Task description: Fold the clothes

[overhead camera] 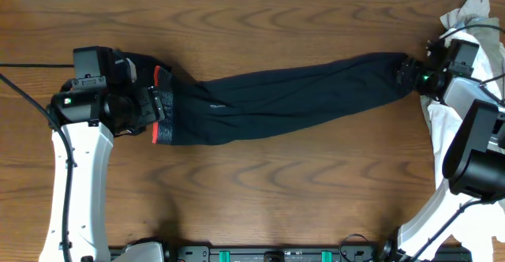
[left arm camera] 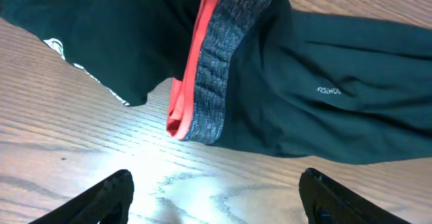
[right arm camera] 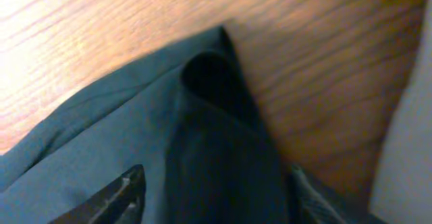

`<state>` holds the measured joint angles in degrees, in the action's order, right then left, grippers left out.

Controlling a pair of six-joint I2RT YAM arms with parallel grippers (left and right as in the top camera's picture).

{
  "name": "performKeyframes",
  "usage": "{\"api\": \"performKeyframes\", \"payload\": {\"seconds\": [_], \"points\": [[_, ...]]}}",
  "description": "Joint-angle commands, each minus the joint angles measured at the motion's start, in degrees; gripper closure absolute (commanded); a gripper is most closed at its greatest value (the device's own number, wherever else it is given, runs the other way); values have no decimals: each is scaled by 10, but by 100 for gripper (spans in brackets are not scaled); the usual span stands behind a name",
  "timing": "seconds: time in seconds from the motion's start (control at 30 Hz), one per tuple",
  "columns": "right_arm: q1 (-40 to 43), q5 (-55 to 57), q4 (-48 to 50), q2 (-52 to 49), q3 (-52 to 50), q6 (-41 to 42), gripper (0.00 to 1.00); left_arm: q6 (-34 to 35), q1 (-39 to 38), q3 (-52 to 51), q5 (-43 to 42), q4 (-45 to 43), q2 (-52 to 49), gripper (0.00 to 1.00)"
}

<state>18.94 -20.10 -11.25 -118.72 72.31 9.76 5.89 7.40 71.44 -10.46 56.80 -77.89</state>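
Note:
A pair of dark navy trousers point(overhead camera: 292, 100) lies stretched across the table, waistband at the left. The waistband point(overhead camera: 162, 104) is grey with a red lining, and it also shows in the left wrist view point(left arm camera: 216, 69). My left gripper point(left arm camera: 214, 193) is open and empty over bare wood just short of the waistband. My right gripper point(right arm camera: 216, 190) is open, its fingers on either side of a dark fold at the leg end point(right arm camera: 209, 116), not closed on it. In the overhead view it sits at the right end of the trousers point(overhead camera: 410, 71).
A heap of white cloth point(overhead camera: 473, 25) lies at the right edge beside and under the right arm. The wooden table point(overhead camera: 276, 191) spreads in front of the trousers. Both arm bases stand at the front edge.

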Motion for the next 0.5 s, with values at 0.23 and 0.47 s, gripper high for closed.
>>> {"api": "performKeyframes", "payload": {"seconds": [0.23, 0.47], "points": [[-17, 5, -43, -21, -1, 0, 83, -7, 2, 13, -9, 2, 4, 20], [-7, -31, -64, 41, -1, 9, 99, -7, 2, 13, -9, 2, 4, 20]]}}
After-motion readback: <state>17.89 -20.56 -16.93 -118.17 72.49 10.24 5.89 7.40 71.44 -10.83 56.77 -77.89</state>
